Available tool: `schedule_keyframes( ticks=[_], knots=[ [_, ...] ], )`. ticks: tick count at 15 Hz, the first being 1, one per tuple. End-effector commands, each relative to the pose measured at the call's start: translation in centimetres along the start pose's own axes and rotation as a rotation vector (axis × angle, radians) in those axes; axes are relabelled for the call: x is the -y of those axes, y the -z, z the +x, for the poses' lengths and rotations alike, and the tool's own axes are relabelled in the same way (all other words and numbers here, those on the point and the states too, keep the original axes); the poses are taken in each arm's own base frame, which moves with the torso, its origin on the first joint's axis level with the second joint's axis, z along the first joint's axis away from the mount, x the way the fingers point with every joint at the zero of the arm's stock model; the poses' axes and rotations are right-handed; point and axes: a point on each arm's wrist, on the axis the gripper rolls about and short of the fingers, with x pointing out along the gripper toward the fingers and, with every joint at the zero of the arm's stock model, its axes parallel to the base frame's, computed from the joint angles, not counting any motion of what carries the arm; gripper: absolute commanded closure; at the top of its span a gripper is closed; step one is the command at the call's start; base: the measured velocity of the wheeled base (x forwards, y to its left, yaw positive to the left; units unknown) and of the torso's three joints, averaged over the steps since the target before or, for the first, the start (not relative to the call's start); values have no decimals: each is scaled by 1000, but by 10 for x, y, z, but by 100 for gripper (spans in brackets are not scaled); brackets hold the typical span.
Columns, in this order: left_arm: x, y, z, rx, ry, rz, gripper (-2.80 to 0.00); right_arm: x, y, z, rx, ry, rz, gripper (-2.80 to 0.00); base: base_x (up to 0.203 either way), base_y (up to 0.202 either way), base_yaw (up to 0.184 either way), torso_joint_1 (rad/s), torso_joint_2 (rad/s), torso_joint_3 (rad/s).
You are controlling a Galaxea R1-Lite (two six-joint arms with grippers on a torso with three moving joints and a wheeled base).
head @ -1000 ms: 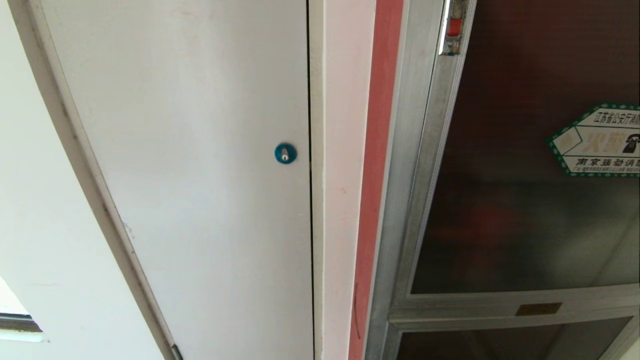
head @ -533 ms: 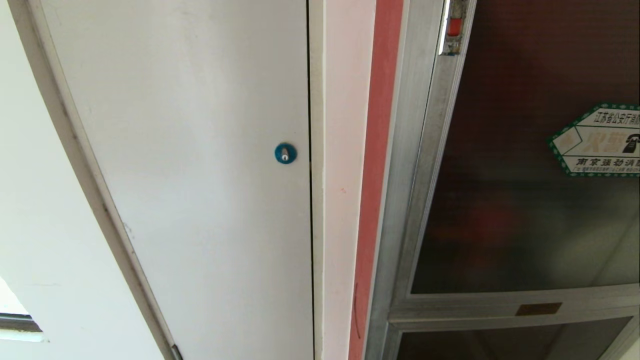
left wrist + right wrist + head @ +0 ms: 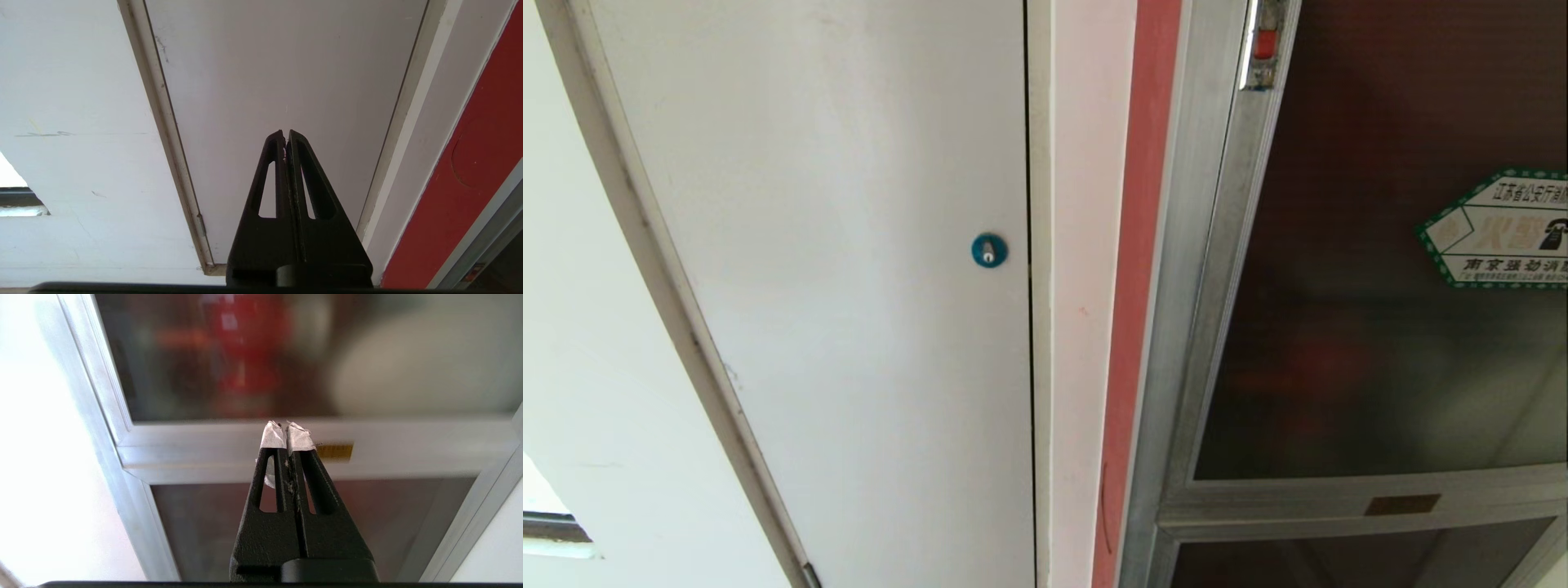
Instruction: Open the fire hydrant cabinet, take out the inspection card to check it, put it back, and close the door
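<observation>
Before the robot, to the right of a white panel (image 3: 833,269) with a blue lock (image 3: 989,250), the fire hydrant cabinet (image 3: 1176,343) has its door (image 3: 1372,327) closed. Left gripper (image 3: 286,134) faces the panel, right gripper (image 3: 287,426) the door frame; both jaws are pressed together, empty.

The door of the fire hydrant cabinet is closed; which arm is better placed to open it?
Probably the right: its end effector faces the door and its silver frame, while the left end effector faces the plain white panel.
</observation>
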Motion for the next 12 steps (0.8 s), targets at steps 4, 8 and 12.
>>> schedule_keyframes(
  ticks=[4,8,12],
  knots=[
    [0,0,0,-1,0,0,0,-1,-65,3,21,-10,-47,0,0,0,0,0,0,0],
    [0,0,0,-1,0,0,0,-6,-118,32,-18,-167,-81,0,0,0,0,0,0,0],
    [0,0,0,-1,0,0,0,-12,-162,77,-82,-405,-68,0,0,0,0,0,0,0]
  ],
)
